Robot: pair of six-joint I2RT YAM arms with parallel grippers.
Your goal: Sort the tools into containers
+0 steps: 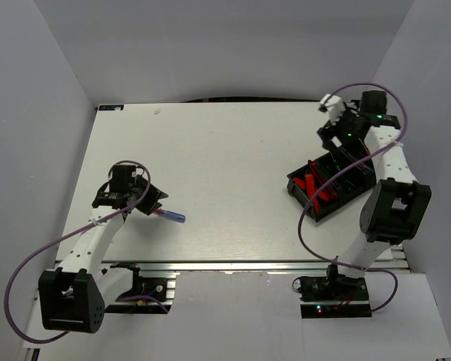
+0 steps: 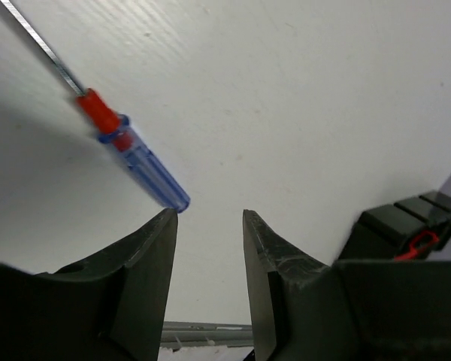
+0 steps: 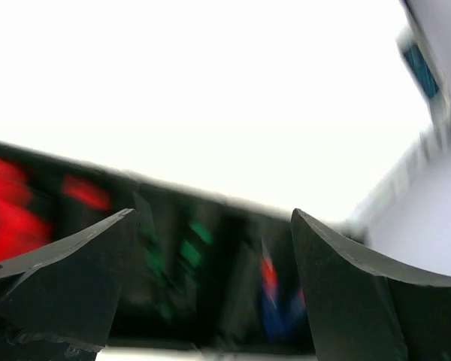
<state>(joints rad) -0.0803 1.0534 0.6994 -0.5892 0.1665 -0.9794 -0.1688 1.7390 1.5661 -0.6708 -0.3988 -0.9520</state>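
Near the left side of the table point(image 1: 233, 150), the left gripper point(image 2: 208, 216) is hovering with fingers apart and empty. A blue-and-red screwdriver point(image 2: 131, 154) is lying just past its tips. The right gripper point(image 3: 210, 218) is hanging spread wide over the divided black tray holding red knives point(image 1: 313, 188).

Bright even light, blurred right-wrist view

I am looking down on a white table point(image 1: 233, 165) whose faintly grained top is filling most of the overhead view. Plain pale grey panels are enclosing it: a back wall point(image 1: 225, 45), a left wall point(image 1: 30, 113) and a right wall point(image 1: 432, 68). An aluminium rail point(image 1: 233, 265) is edging its near side. Soft, even light is falling across the surface.
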